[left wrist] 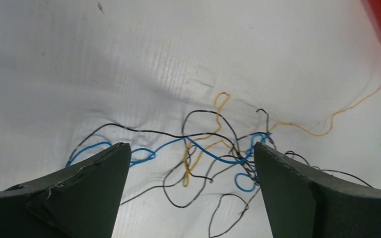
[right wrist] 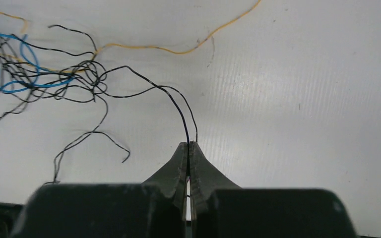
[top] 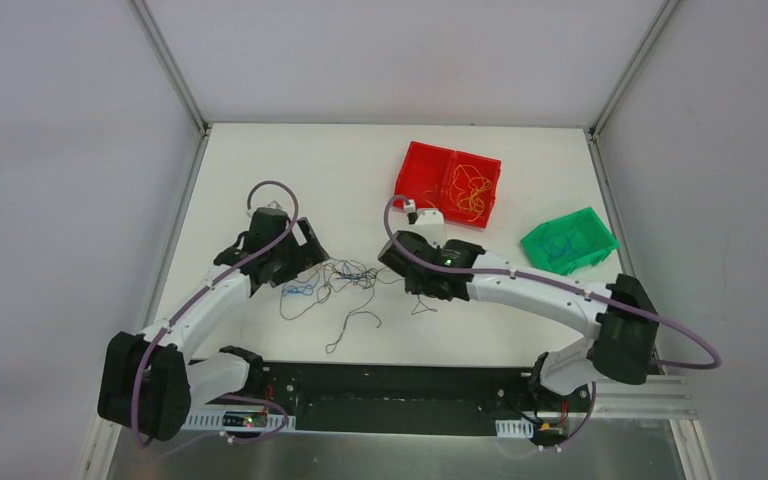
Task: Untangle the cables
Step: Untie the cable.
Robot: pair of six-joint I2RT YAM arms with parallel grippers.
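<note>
**Top view.** The cables [top: 345,272], a loose tangle of hair-thin blue, yellow-orange and dark strands, lay on the white worktop [top: 290,160] between the two arms. Several free ends trailed from it toward the near edge. The left end effector [top: 305,255] stood just left of the tangle and the right end effector [top: 407,272] just right of it. Farther back, a red bin [top: 422,170] with two compartments held yellow-orange wires [top: 472,190] in its right compartment. To its right, a green bin [top: 600,228] held blue wires [top: 560,245].

**Left wrist view.** The fingers of the left end effector [left wrist: 191,148] were spread wide apart and gripped nothing. The knotted part of the cables [left wrist: 213,148] lay on the worktop in the gap between them. One yellow-orange strand [left wrist: 322,130] ran out of the knot toward the upper right, where a corner of the red bin showed.

**Right wrist view.** The fingers of the right end effector [right wrist: 188,146] were pressed together at their tips and pinched a dark strand [right wrist: 181,106]. Two runs of this strand rose from the fingertips. They arched leftward, clear of the worktop near the tips, into the main tangle at the upper left of the view. There, blue loops [right wrist: 10,82] crossed the other dark strands.
</note>
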